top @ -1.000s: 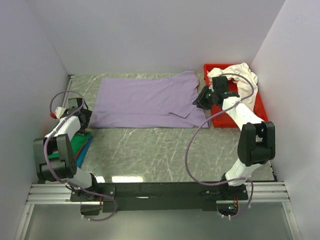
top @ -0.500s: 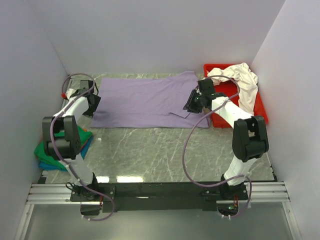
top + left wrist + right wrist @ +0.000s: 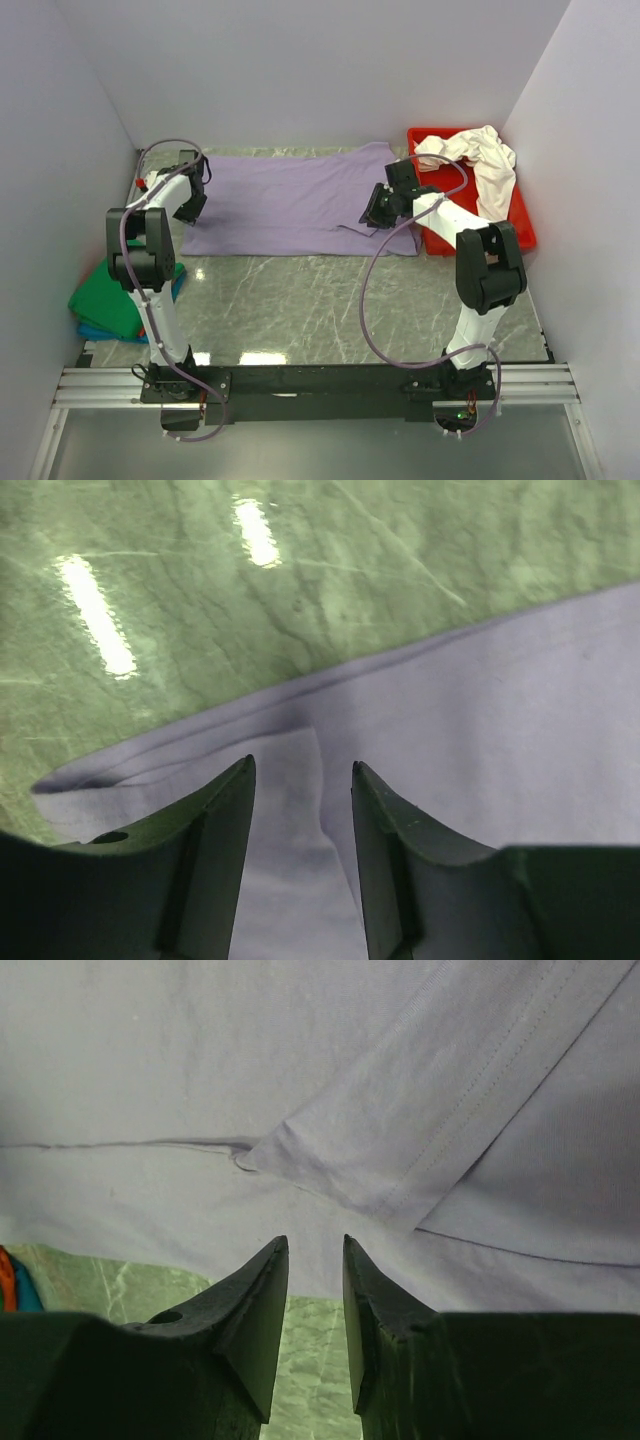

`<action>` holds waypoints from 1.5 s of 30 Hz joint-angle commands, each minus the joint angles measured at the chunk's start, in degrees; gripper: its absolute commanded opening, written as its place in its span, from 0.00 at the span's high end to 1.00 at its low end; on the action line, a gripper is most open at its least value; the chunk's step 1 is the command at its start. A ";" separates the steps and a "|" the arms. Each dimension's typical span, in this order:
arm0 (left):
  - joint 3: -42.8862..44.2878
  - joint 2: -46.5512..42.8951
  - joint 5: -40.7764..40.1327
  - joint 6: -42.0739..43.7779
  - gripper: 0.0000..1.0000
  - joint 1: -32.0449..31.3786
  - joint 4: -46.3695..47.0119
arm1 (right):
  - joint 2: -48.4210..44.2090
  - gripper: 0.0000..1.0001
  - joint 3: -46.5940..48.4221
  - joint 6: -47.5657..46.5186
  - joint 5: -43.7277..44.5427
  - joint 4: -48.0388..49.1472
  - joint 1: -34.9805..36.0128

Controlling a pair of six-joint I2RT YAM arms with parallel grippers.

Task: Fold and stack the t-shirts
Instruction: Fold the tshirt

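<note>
A lavender-purple t-shirt [image 3: 290, 200] lies spread flat at the back of the table. My left gripper [image 3: 190, 208] is open over its left edge, above a fold in the purple cloth [image 3: 300, 810]. My right gripper [image 3: 372, 215] is open over the shirt's right side, near a folded sleeve [image 3: 420, 1140], holding nothing. A creamy white t-shirt [image 3: 485, 160] is heaped in the red tray [image 3: 525, 222]. A bright green shirt [image 3: 115, 300] lies folded on a blue one [image 3: 95, 330] at the left edge. The red-orange shirt shows only as a sliver in the right wrist view [image 3: 5, 1270].
The red tray stands at the back right against the wall. White walls close in left, back and right. The green marble tabletop [image 3: 330, 300] stretches in front of the purple shirt.
My left arm has swung from the green stack at the left up to the purple shirt's left edge. My right gripper has moved left from the tray onto the shirt's right side.
</note>
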 commanded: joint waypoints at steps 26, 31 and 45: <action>7.59 6.47 -4.18 -2.50 0.83 -1.59 -7.56 | 0.44 0.66 1.13 -0.64 -1.08 2.87 0.34; 7.33 5.94 -4.35 -2.24 0.94 -1.59 -7.82 | 0.44 0.66 1.04 -0.81 -1.26 2.87 0.34; 9.61 4.79 -8.23 -1.63 0.98 -2.12 -10.20 | 0.44 0.66 1.22 -0.90 -1.87 3.13 0.16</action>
